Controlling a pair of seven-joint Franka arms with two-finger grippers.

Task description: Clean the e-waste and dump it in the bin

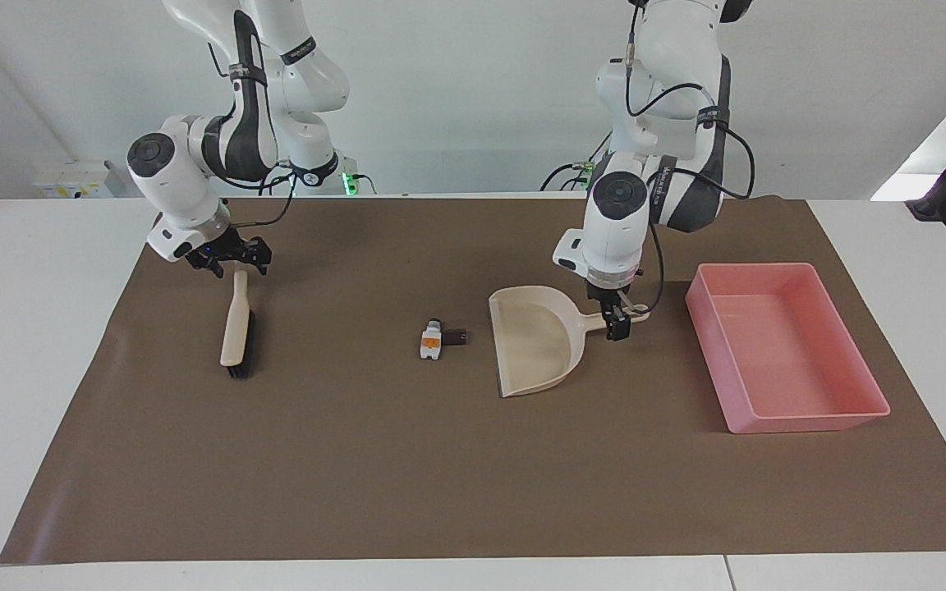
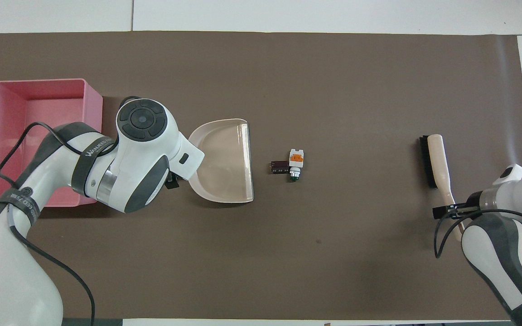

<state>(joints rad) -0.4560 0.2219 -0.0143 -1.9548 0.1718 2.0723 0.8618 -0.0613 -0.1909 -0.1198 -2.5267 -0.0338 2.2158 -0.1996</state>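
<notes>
Our left gripper (image 1: 617, 322) fingers straddle the dustpan (image 1: 534, 341) handle; grip uncertain. Our right gripper (image 1: 227, 258) spreads open over the brush (image 1: 236, 324). The e-waste (image 1: 438, 337) lies between them, the bin (image 1: 801, 410) outside the left.

Pink bin (image 1: 785, 349) — beige dustpan (image 1: 534, 349), beige black-bristled brush (image 1: 236, 328) — brown mat (image 1: 440, 460).

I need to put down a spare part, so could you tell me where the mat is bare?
Bare mat lies between the e-waste and the brush. It is crowded where the left gripper sits at the dustpan handle beside the bin.
</notes>
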